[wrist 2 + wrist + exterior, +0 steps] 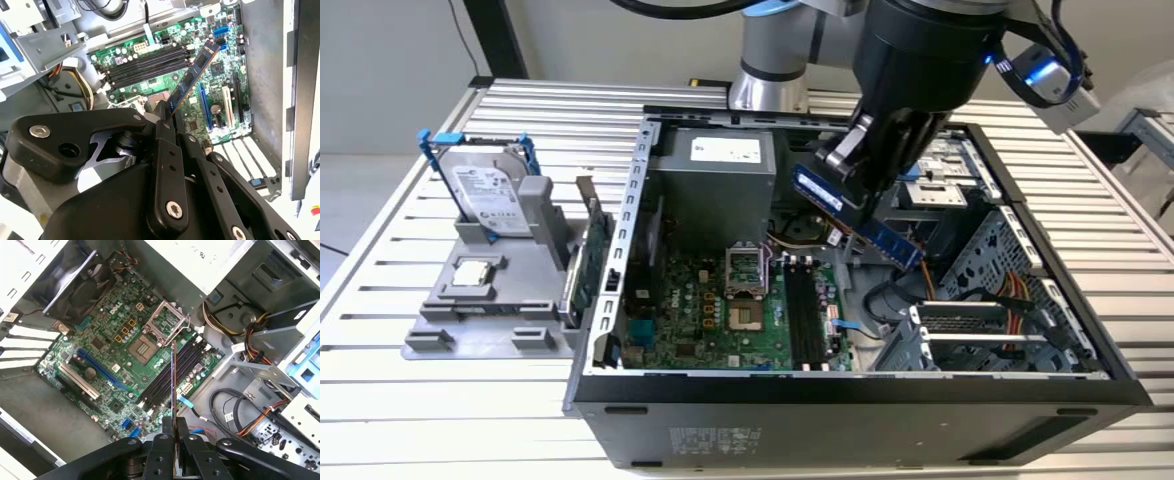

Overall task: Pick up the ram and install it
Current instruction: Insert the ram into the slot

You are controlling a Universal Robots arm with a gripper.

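Currently gripper point(858, 185) is clamped on the ram point(897, 243), holding it tilted above the open case point(854, 395), over the motherboard's black memory slots point(159, 386), probably to line up its edge.

I can read the Dell logo on the motherboard. The hard drive point(491, 195), the power supply box point(714, 190) and the computer case point(854, 420) carry stickers, but their print is too small.
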